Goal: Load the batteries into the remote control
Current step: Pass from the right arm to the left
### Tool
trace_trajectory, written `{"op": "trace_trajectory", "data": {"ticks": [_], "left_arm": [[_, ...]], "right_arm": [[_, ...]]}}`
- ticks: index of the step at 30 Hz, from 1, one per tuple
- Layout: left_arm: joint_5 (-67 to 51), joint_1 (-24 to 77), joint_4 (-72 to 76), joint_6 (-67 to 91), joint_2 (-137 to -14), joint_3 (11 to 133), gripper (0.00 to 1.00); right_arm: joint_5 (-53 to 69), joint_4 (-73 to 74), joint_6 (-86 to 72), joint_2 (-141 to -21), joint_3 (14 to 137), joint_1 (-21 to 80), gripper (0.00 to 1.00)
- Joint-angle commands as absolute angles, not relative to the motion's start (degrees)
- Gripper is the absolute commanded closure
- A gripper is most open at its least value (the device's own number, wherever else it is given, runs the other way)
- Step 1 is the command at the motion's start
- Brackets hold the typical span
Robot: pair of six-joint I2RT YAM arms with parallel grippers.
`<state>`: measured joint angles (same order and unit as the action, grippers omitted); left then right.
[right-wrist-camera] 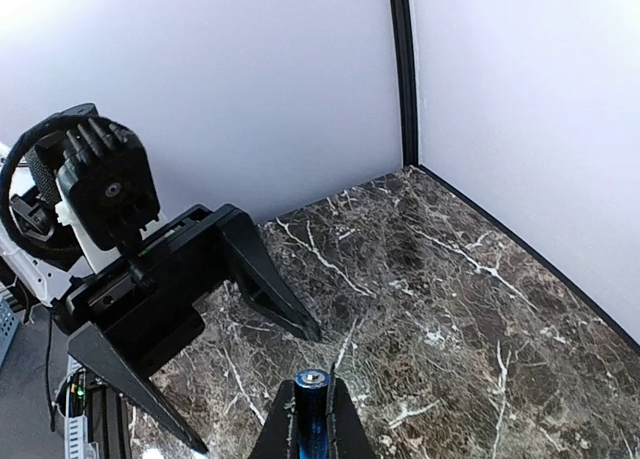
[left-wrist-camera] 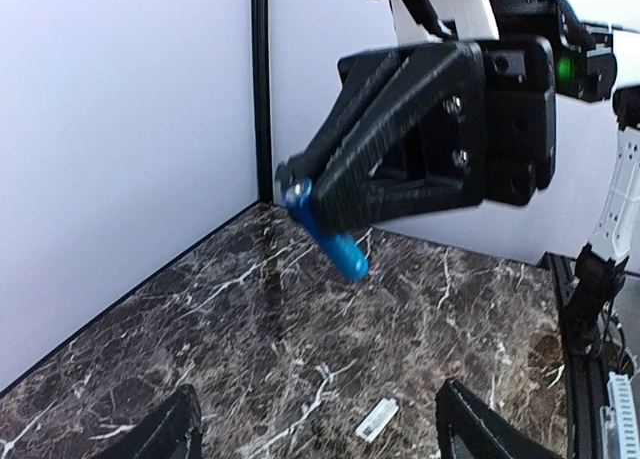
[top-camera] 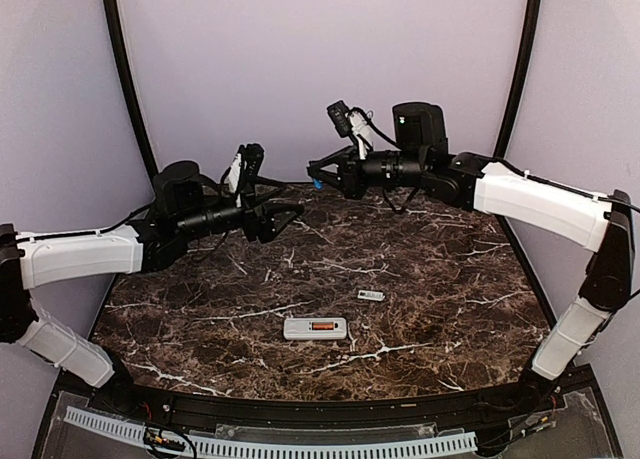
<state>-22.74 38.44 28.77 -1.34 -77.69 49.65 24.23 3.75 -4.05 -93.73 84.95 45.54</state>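
The white remote control [top-camera: 315, 328] lies back up on the marble table, with the orange battery [top-camera: 322, 326] in its open compartment. My right gripper [top-camera: 314, 177] is raised at the back centre and shut on the blue battery [top-camera: 316, 185]. The battery shows end-on between the pads in the right wrist view [right-wrist-camera: 312, 404]. The left wrist view shows it slanting down out of the right gripper [left-wrist-camera: 330, 241]. My left gripper [top-camera: 285, 222] is open and empty, held high, facing the right gripper a short gap away. Its fingers [left-wrist-camera: 165, 434] stand wide apart.
A small flat white cover piece [top-camera: 371, 296] lies on the table just right of and behind the remote; it also shows in the left wrist view [left-wrist-camera: 376, 419]. Purple walls and black corner posts [top-camera: 125, 74] enclose the table. A cable tray [top-camera: 270, 444] runs along the near edge.
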Motion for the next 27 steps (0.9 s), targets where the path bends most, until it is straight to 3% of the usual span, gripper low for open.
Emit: {"op": "trace_trajectory", "data": {"ticks": [1, 5, 11, 24, 27], "left_arm": [[-25.55, 39.95, 36.49, 7.52, -81.06, 54.18, 0.21], [-25.47, 40.77, 38.03, 9.3, -83.89, 56.6, 0.29], [-25.59, 41.22, 40.05, 7.67, -85.66, 58.85, 0.59], [-28.19, 41.4, 40.53, 7.88, -86.77, 60.19, 0.59], [-27.6, 41.47, 40.77, 8.23, -86.75, 60.33, 0.69]], "right_arm": [[24.76, -4.25, -6.1, -91.91, 83.94, 47.07, 1.0], [24.7, -4.88, -6.58, -91.86, 83.82, 47.7, 1.0], [24.02, -5.41, -6.59, -91.68, 83.25, 48.16, 1.0], [23.62, -5.72, -6.33, -92.02, 83.05, 48.23, 1.0], [24.07, -5.71, -6.41, -92.11, 83.14, 48.25, 1.0]]}}
